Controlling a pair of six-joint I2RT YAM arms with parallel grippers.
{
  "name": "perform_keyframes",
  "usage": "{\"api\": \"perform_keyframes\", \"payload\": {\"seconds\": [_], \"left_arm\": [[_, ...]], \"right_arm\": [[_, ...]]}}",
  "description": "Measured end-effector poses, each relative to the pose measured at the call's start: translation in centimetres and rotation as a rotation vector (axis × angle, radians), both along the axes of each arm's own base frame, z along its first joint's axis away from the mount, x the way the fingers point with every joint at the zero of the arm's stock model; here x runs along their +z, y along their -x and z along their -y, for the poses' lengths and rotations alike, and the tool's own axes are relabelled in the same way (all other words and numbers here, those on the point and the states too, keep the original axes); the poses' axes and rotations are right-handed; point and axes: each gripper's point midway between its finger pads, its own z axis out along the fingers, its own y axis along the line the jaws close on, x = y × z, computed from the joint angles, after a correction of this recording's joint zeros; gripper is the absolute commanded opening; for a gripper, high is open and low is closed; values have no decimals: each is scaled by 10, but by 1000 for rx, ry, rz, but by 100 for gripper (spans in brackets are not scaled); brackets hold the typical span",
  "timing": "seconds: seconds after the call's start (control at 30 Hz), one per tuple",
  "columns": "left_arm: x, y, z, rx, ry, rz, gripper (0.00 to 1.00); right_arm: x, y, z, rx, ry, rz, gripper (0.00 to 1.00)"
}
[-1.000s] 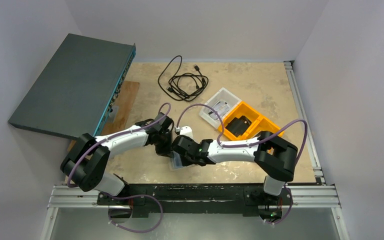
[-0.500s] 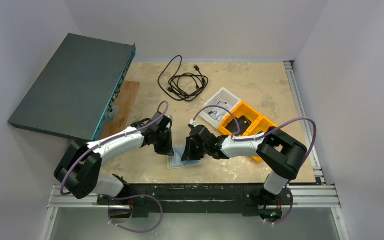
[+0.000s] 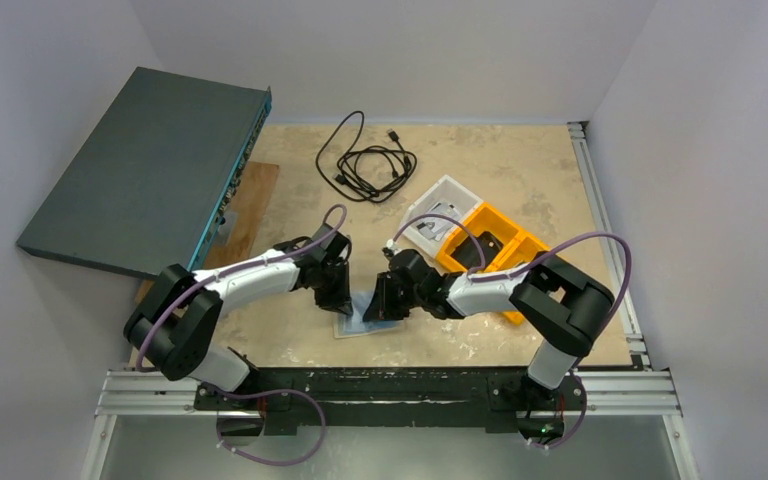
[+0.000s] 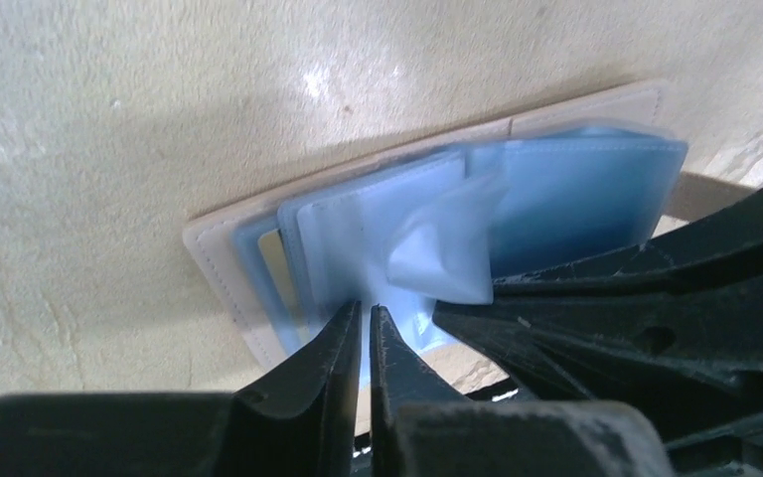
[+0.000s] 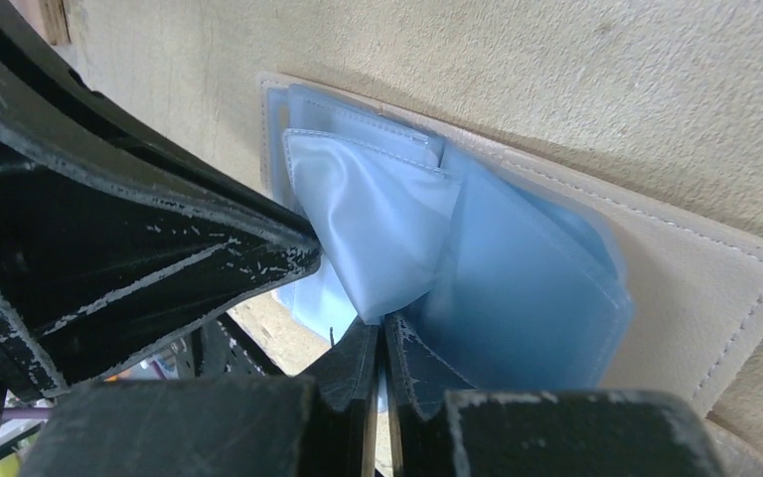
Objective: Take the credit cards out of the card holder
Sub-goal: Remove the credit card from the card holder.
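The card holder [image 3: 352, 326] lies open and flat near the table's front edge, its cream cover [image 4: 221, 248] [image 5: 695, 288] under blue-grey plastic sleeves [image 4: 576, 199]. One pale sleeve [image 5: 378, 219] is pulled up into a crumpled fold. My right gripper [image 3: 378, 305] [image 5: 382, 323] is shut on the near edge of that fold. Facing it from the left, my left gripper [image 3: 340, 300] [image 4: 365, 308] has its tips at the sleeves' near edge, the jaws a narrow slit apart. I cannot make out any credit card among the sleeves.
A grey network switch [image 3: 145, 180] leans at the back left over a wooden board [image 3: 250, 210]. A coiled black cable [image 3: 365, 160] lies at the back. A white tray [image 3: 438, 215] and an orange bin [image 3: 505, 250] stand right behind my right arm.
My right gripper tilted to the right over the holder and shut on a sleeve, leaving more of the open holder in view. My left jaws parted slightly.
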Motion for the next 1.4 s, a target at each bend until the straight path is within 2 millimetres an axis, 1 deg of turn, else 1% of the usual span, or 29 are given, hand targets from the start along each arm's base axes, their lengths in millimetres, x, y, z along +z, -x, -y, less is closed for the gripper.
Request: {"api": "perform_keyframes", "payload": {"seconds": [0.13, 0.23, 0.37, 0.5, 0.67, 0.93, 1.07, 1.23, 1.33, 1.4], "left_arm": [[-1, -9, 5, 6, -2, 10, 2], [-2, -13, 7, 11, -7, 12, 0], [-2, -16, 8, 13, -9, 19, 0], [-1, -18, 10, 11, -2, 31, 0], [0, -20, 14, 5, 9, 48, 1], [7, -19, 29, -32, 50, 76, 4], [16, -20, 43, -58, 92, 88, 5], [30, -21, 65, -82, 165, 96, 7], [27, -22, 78, -91, 185, 78, 8], [20, -21, 86, -98, 190, 55, 8]], "right_arm": [[0, 0, 0, 0, -9, 6, 7], [1, 0, 0, 1, -16, 13, 16], [6, -1, 1, 2, -19, 31, 33], [15, -2, 6, -1, -6, 61, 42], [26, -4, 16, -12, 23, 95, 44], [38, -12, 33, -69, 87, 147, 44], [43, -16, 48, -114, 135, 171, 44], [56, -22, 64, -174, 165, 213, 44], [60, -23, 69, -194, 173, 226, 43], [59, -24, 72, -203, 184, 226, 43]]}}
